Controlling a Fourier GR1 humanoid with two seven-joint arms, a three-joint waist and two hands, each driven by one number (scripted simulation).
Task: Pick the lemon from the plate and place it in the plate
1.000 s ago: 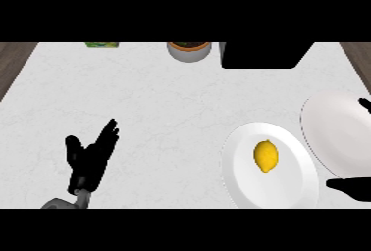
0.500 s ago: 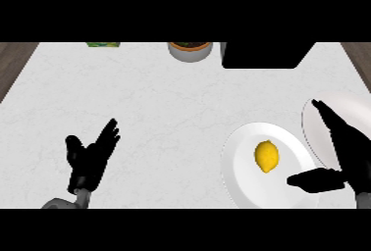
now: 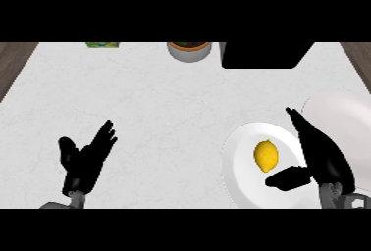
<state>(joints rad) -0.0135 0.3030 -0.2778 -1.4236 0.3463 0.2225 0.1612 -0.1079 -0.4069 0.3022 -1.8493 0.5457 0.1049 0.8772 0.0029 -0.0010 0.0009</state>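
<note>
A yellow lemon lies on a white plate at the lower right of the counter. A second white plate sits behind it, at the right edge. My right hand hovers over the near plate just right of the lemon, fingers straight and pointing away, thumb spread out below the lemon. It does not touch the fruit. My left hand rests open at the lower left, fingers up.
At the back edge stand a grey bowl with brown contents, a black box and a small green item. The white marbled counter stretches between the hands.
My right hand has come further in from the lower right and now sits beside the lemon, over the near plate. The left hand has stayed still.
</note>
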